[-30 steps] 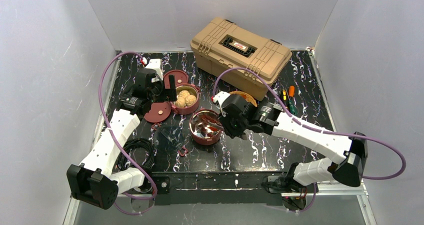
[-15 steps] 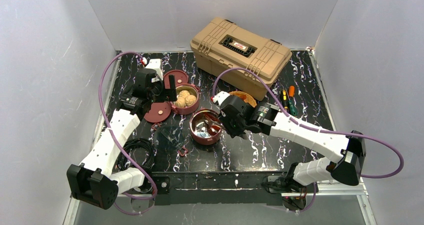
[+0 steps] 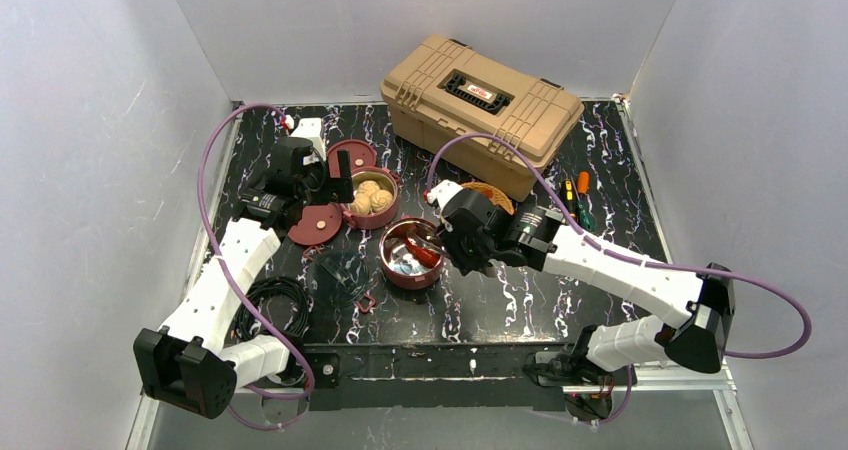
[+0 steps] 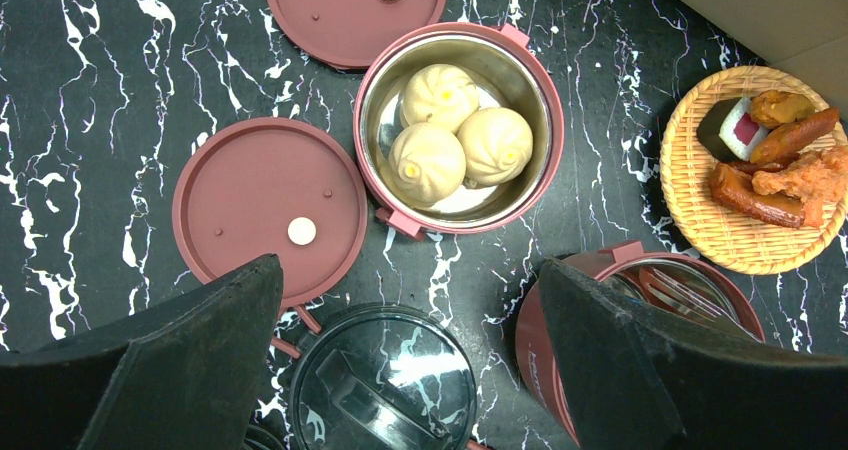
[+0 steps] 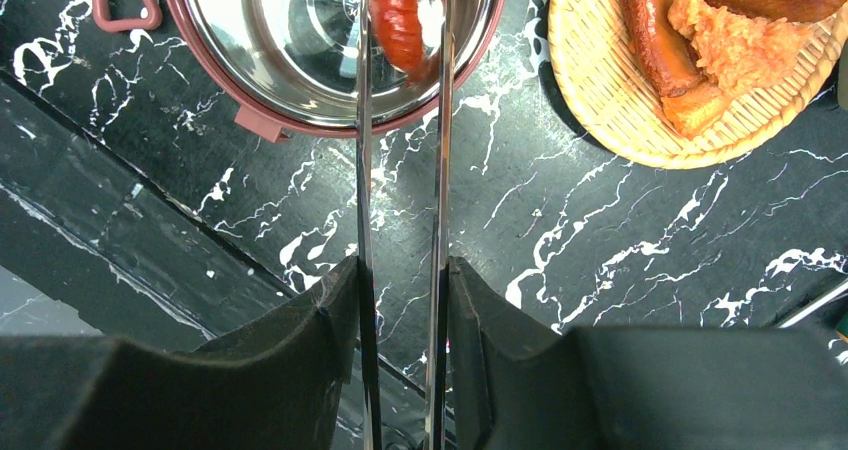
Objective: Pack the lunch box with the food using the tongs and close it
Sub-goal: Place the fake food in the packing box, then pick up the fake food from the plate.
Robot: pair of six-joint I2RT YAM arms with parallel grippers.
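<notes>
- Right wrist view: the right gripper point(image 5: 402, 270) is clamped on the tongs point(image 5: 441, 170). Their two slim arms run straight ahead from it into the near bowl point(image 5: 262, 118) of the lunch box.
- A red sausage chunk point(image 5: 398, 20) sits between the tong tips, inside the rim, with its long axis along the tongs.
- The left gripper point(image 4: 408, 282) hangs empty, jaws wide apart, over the lids point(image 4: 270, 210) beside the bowl of buns point(image 4: 532, 65). The right arm is nearer the near bowl.
- Compared with a second ago, the right jaws stand slightly wider, probably releasing the chunk.

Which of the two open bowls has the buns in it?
The far bowl, with three pale buns. The near bowl has a red sausage instead.
</notes>
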